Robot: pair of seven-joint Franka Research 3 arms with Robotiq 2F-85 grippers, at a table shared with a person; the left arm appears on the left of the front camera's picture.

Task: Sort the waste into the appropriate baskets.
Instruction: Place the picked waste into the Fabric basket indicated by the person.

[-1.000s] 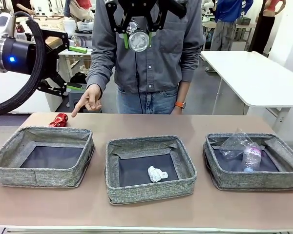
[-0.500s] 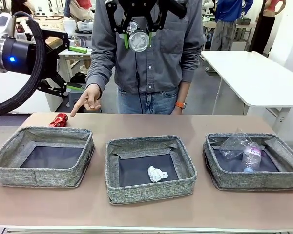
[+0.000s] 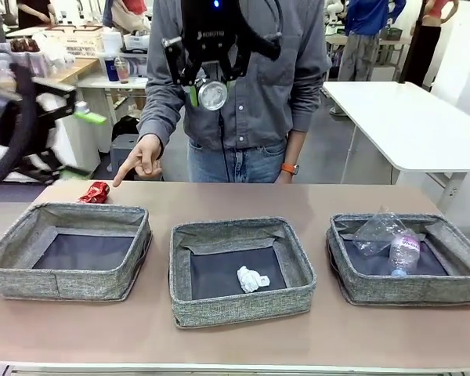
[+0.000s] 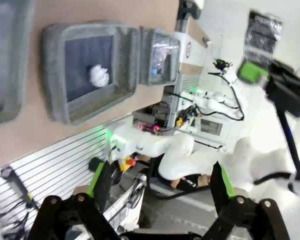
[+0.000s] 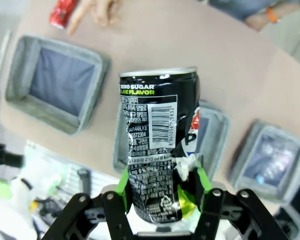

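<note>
Right end effector hangs high over the middle of the surface, in front of the person's chest, its fingers clamped on the dark can, whose round end faces the front camera. The left end effector is up at the left edge, jaws spread wide on nothing, and so blurred in the front view that little of it reads. The person's hand points down at the red can behind the left bin; tissue lies in the middle bin, bottle in the right bin.
</note>
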